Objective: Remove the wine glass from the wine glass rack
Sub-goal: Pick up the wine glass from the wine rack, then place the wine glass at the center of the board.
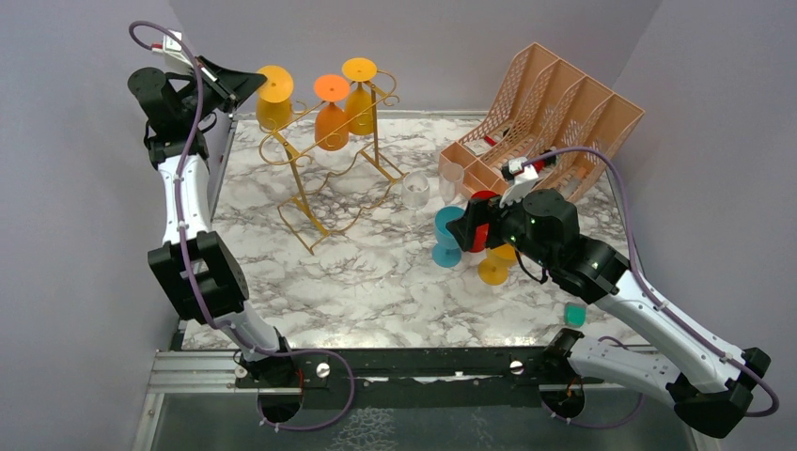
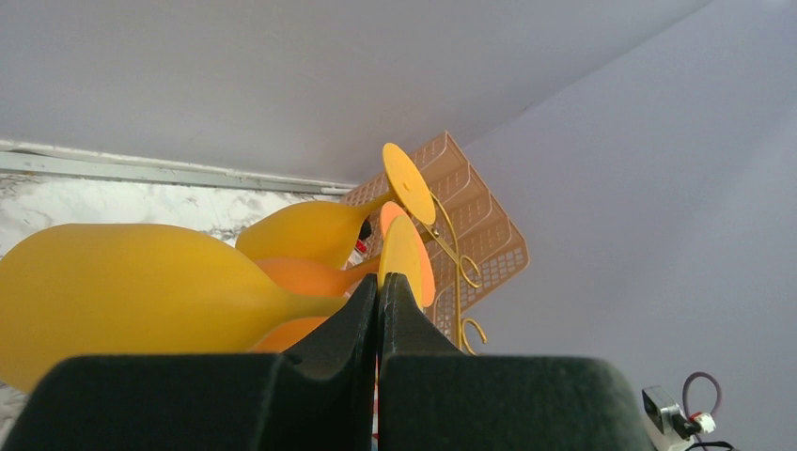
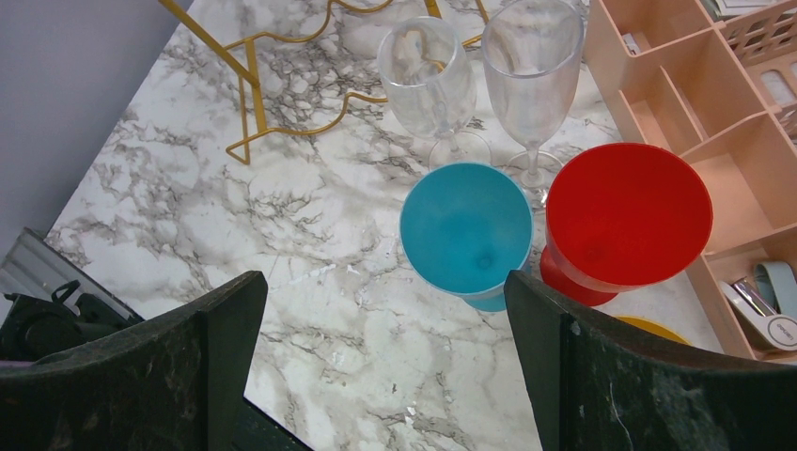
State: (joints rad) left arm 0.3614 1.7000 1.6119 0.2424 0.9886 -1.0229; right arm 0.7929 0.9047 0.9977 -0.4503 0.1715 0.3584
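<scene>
The gold wire wine glass rack [image 1: 324, 164] stands at the back left of the table. Two glasses hang upside down from it: an orange one [image 1: 331, 113] and a yellow one; another yellow one [image 1: 360, 92] is off the rack. My left gripper [image 1: 246, 86] is at the nearest yellow glass. In the left wrist view its jaws [image 2: 379, 282] are shut on the thin foot disc [image 2: 402, 249] of that yellow wine glass [image 2: 122, 291]. My right gripper [image 3: 385, 357] is open and empty, above the table beside a blue glass [image 3: 467, 225].
A red glass [image 3: 628, 211], two clear glasses [image 3: 432, 75] [image 3: 533, 56] and a yellow glass [image 1: 495, 268] stand right of centre. A peach lattice organizer [image 1: 554, 113] is at the back right. A small teal object [image 1: 574, 315] lies near the right arm.
</scene>
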